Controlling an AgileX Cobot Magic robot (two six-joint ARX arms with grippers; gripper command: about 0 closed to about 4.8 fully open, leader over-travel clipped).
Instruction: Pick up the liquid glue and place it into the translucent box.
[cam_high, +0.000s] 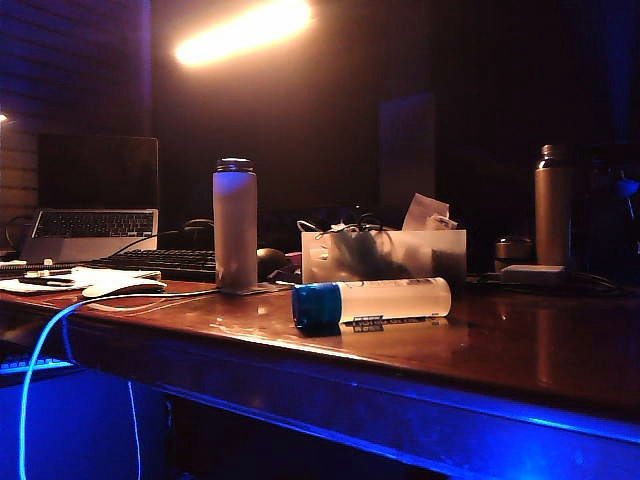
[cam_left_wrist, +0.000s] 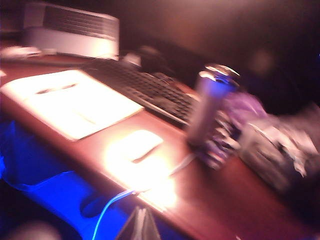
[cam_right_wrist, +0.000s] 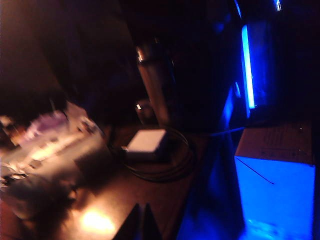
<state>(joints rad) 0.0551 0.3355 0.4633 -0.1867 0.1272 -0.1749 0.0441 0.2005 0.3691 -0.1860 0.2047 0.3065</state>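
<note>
Exterior, the glue: the liquid glue lies on its side near the front edge of the table, blue cap toward the left of this view, label facing down and forward.
Exterior, the box: the translucent box stands just behind the glue, cables and paper poking out of its open top.
Exterior, the arms: neither arm shows here, so nothing is on the tube yet.
Exterior, risk: that tube is round and close to the edge; my guess is a clumsy nudge could roll it forward off the table.
Left wrist, gripper: the left gripper sits at the frame's foot with its tips drawn together, nothing between them, hanging off the table's front edge.
Left wrist, surroundings: the picture is smeared; the white bottle stands upright past a keyboard, the box a blurred pale mass beyond it. I can't find the glue here.
Left wrist, risk: a reach toward the box side has the tall bottle in its way, and a brush could tip it.
Right wrist, gripper: the right gripper is clenched, empty, above the table's edge.
Right wrist, surroundings: a white adapter with coiled cable and a dark flask behind; the box is blurred at the side; the glue is out of shot.
Right wrist, risk: dark and blurred, so lining up on a thin tube looks hard, and tips this tight must part first.
</note>
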